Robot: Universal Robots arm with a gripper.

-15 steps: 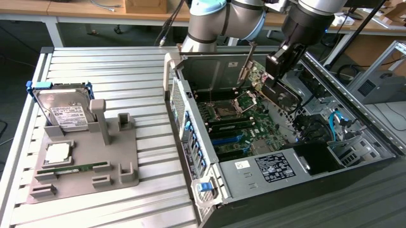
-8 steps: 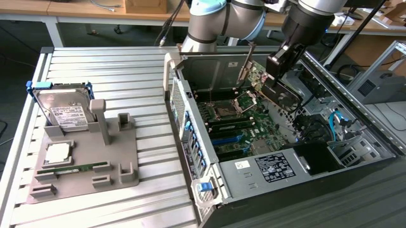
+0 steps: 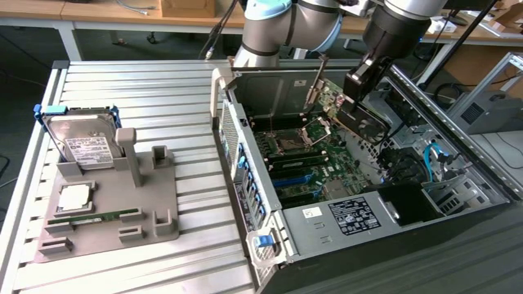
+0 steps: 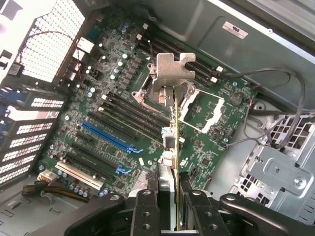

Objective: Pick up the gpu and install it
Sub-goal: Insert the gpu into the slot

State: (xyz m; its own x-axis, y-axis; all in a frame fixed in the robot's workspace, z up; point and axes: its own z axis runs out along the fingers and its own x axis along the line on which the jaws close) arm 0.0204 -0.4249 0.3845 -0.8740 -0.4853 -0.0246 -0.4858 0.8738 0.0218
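Observation:
My gripper (image 4: 173, 212) is shut on the gpu (image 4: 174, 128), which the wrist view shows edge-on, a thin green-edged card with its pale metal bracket (image 4: 172, 71) at the far end. In the exterior view the gpu (image 3: 356, 119) hangs tilted inside the open computer case (image 3: 359, 220), above the motherboard (image 3: 307, 168), with the gripper (image 3: 364, 76) holding its upper edge. Below the card in the wrist view lie the motherboard (image 4: 88, 98), the processor socket (image 4: 147, 91) and the blue expansion slot (image 4: 106, 136). The card is above the board and not touching it.
On the slatted table (image 3: 163, 92) at the exterior view's left stands a grey holder (image 3: 122, 208) with a silver hard drive (image 3: 82, 144), a pale square chip (image 3: 73, 196) and a green memory stick (image 3: 94, 216). Cables (image 3: 433, 156) and a metal cage (image 4: 280, 172) crowd the case's right side.

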